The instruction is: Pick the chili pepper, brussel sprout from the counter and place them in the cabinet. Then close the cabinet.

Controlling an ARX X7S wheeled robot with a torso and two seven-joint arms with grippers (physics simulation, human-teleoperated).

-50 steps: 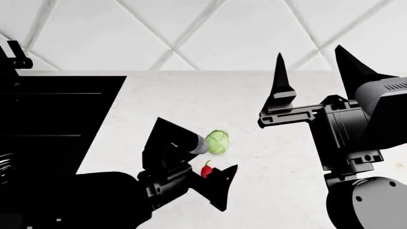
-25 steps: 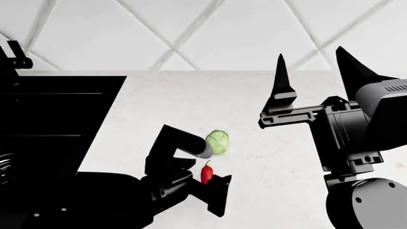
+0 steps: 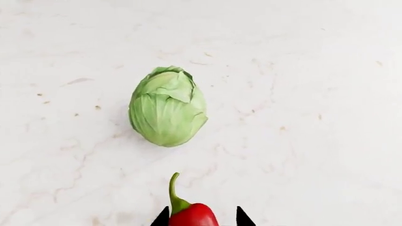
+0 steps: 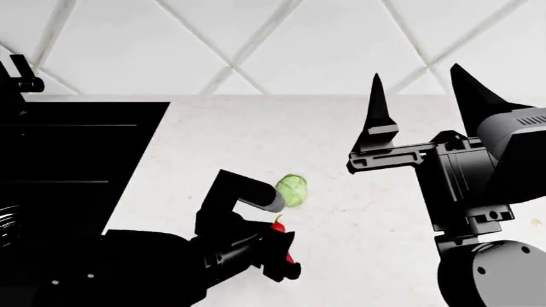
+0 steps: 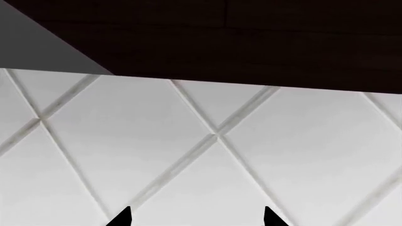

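With my left gripper (image 3: 201, 220) narrowed about the chili pepper (image 3: 191, 214), stem toward the brussel sprout (image 3: 167, 106) just beyond, whether I grip it is unclear; my right gripper (image 4: 415, 89) is spread, empty.

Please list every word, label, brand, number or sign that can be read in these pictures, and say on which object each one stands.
None: no readable text shows in any view. The chili pepper, the brussel sprout, the counter, the tiled wall and both arms carry no letters, numbers or signs.

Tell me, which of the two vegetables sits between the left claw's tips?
The chili pepper, red with a green stem, sits between the left gripper tips. The brussel sprout, a pale-green leafy ball, lies apart on the counter.
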